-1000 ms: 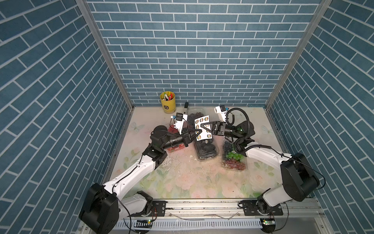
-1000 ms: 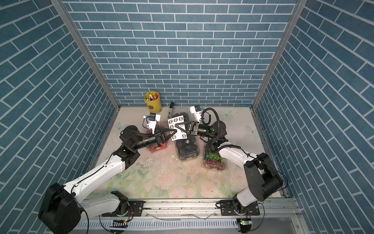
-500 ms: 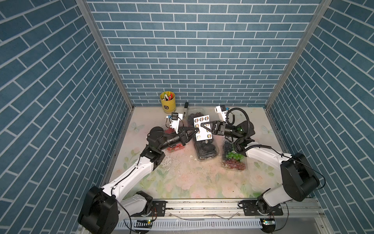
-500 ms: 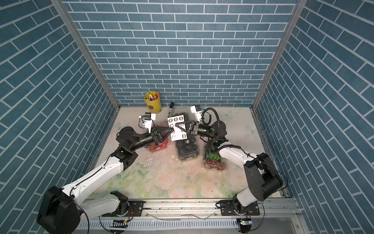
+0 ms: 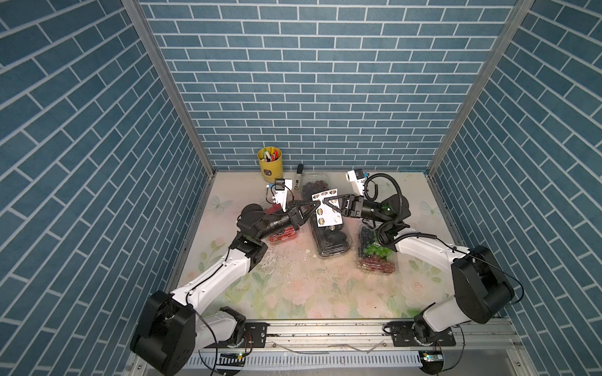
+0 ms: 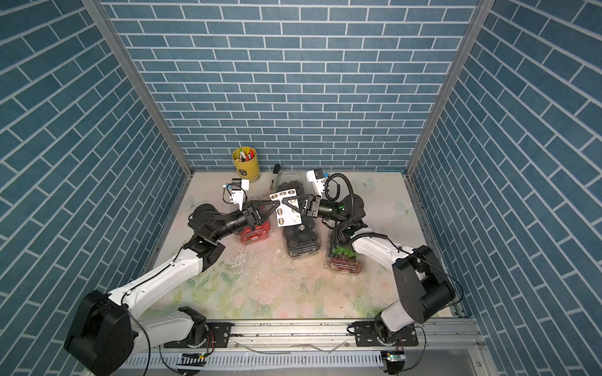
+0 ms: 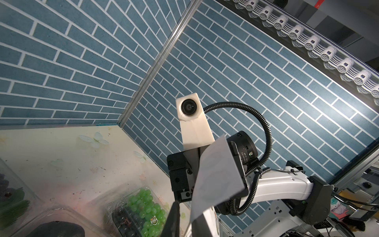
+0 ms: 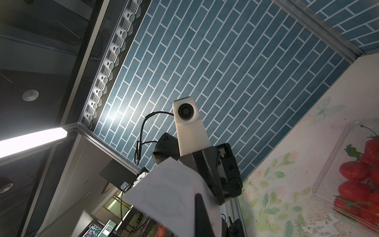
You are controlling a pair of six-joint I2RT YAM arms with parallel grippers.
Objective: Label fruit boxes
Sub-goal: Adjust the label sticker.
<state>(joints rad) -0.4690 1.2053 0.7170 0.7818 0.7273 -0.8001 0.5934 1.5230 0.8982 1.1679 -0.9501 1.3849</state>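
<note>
A white sticker sheet (image 5: 326,210) (image 6: 286,213) hangs above the fruit boxes, and my right gripper (image 5: 322,201) (image 8: 196,198) is shut on its edge. My left gripper (image 5: 313,204) (image 7: 187,211) meets the sheet's opposite edge with its jaws a narrow gap apart. On the table below are the strawberry box (image 5: 281,235) (image 8: 359,180), the black fruit box (image 5: 334,239) and the mixed grape box (image 5: 376,258) (image 7: 141,207), which bears a round sticker (image 7: 152,220). The dark grape box (image 5: 314,185) sits at the back, partly hidden by the sheet.
A yellow pen cup (image 5: 270,164) stands at the back wall, with a black marker (image 5: 298,175) lying beside it. Brick-patterned walls close in the floral table (image 5: 293,286) on three sides. Both arms cross over the boxes at mid-table.
My left gripper pulled back from the sheet, then came up to its edge again with the jaws slightly parted. The right gripper and the sheet stayed in place.
</note>
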